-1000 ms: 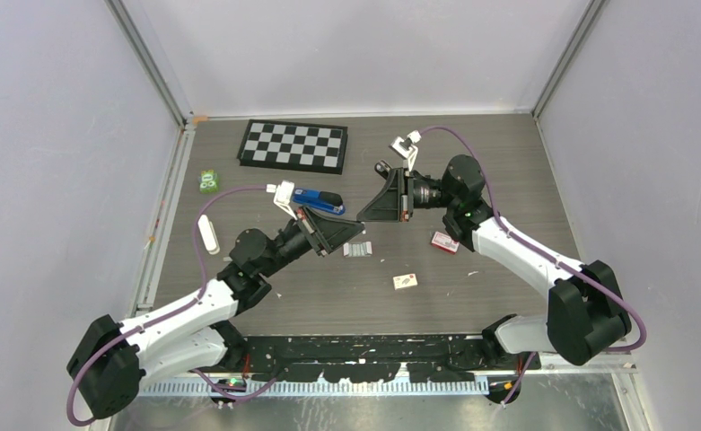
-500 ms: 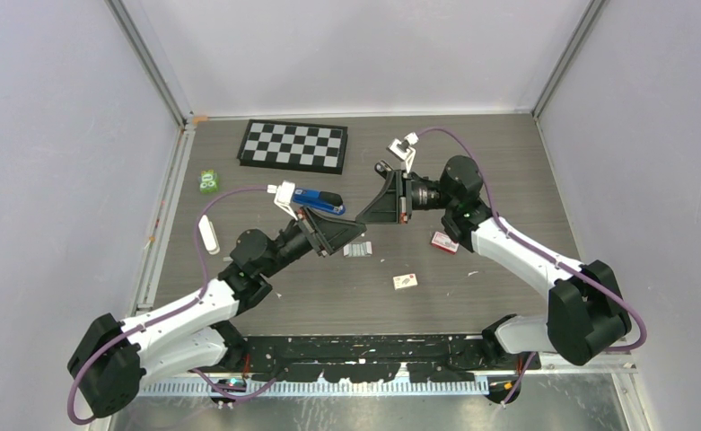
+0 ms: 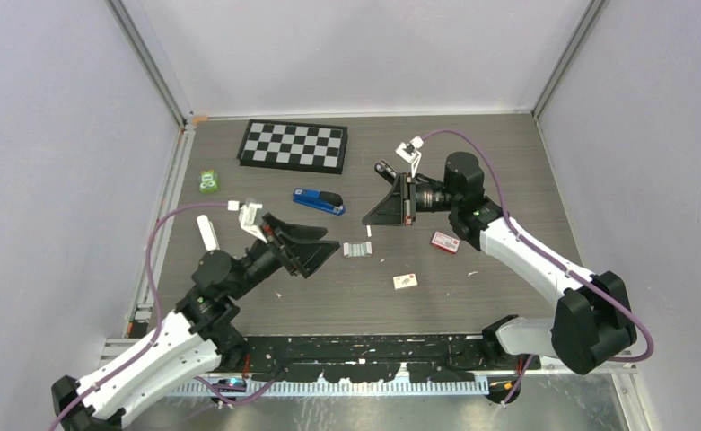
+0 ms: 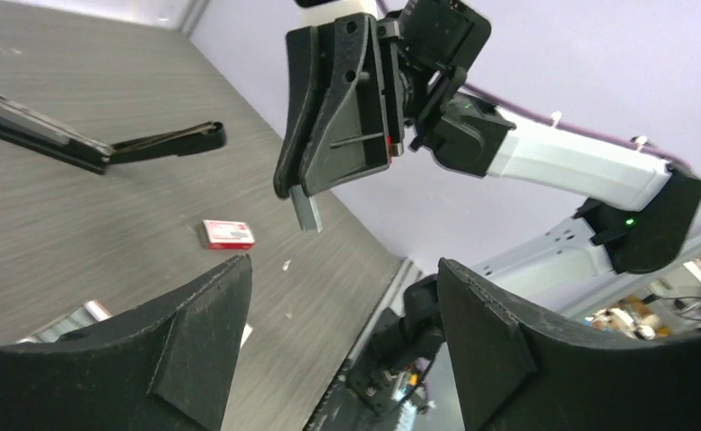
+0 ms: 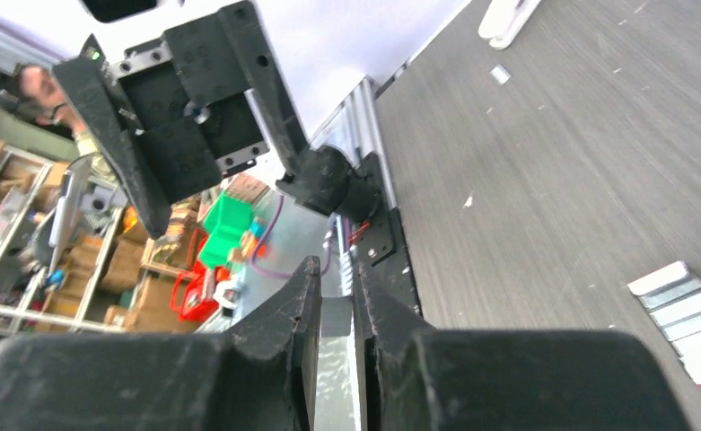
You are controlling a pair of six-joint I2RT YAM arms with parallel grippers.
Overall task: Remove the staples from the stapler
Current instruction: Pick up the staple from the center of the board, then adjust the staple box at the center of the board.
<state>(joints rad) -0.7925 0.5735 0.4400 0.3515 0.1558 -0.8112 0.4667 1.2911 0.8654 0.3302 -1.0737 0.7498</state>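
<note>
The blue stapler (image 3: pixel 319 201) lies on the table left of centre; the left wrist view shows it lying open (image 4: pixel 55 136). A cluster of staples (image 3: pixel 357 250) lies in front of it, also seen in the right wrist view (image 5: pixel 681 307). My right gripper (image 3: pixel 369 218) hovers above the table, shut on one silvery staple strip (image 5: pixel 336 346) that sticks out below its tips (image 4: pixel 308 212). My left gripper (image 3: pixel 325 252) is open and empty, just left of the loose staples, its jaws (image 4: pixel 342 305) wide apart.
A red-and-white box (image 3: pixel 444 241) lies right of the staples, and a small whitish box (image 3: pixel 406 281) sits nearer the front. A checkerboard (image 3: pixel 294 145) is at the back, with a green item (image 3: pixel 208 181) and a white object (image 3: pixel 207 233) at the left.
My left arm has pulled back toward the near left, uncovering the stapler, and its jaws have opened. The right gripper has barely moved, still holding its strip.
</note>
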